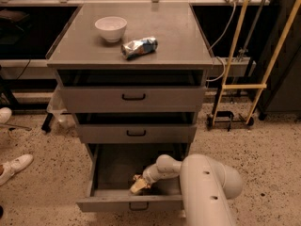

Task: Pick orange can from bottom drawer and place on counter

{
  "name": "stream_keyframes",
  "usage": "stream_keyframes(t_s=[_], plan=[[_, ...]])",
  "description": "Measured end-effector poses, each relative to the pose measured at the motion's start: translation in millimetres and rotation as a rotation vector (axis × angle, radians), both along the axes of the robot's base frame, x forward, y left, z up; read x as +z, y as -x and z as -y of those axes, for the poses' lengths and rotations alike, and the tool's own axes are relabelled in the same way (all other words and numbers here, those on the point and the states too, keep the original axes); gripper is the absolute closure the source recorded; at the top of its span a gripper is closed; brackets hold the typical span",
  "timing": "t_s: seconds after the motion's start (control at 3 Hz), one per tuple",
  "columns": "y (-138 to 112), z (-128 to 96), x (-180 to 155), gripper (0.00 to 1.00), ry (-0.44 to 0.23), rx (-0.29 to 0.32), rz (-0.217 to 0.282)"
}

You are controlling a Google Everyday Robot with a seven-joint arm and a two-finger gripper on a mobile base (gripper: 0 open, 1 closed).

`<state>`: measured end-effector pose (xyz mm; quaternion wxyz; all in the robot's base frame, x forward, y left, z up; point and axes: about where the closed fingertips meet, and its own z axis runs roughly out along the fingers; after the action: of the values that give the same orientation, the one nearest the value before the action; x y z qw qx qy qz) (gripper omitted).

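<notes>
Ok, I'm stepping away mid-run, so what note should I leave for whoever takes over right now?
Hand: inside the open deep grey metal bottom drawer, right at the small dented orange-brown metal can.
Can: low in the drawer, near its front.
Done: drawer open, arm reached in.
Left: lift the can out, set it on the flat grey counter top.

The counter [181, 34] carries 1 white bowl [111, 28] and 1 silver-and-blue can [139, 47], with the gripper [140, 184] down in the bottom drawer [110, 166].
</notes>
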<state>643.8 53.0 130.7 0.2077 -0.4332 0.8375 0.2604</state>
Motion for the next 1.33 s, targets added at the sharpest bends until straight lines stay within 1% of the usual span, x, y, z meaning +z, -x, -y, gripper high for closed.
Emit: stream_keyframes(t_s=[0.33,0.67,1.0,1.33], plan=[[1.7,-4.1,-12.8,0.00,0.011,-0.006,-0.017],[1.7,-4.2,-12.9,0.00,0.011,-0.006,-0.017],[1.8,-4.3,-12.9,0.14,0.011,-0.006,-0.017],[1.8,-4.3,-12.9,0.37,0.011,-0.006,-0.017]])
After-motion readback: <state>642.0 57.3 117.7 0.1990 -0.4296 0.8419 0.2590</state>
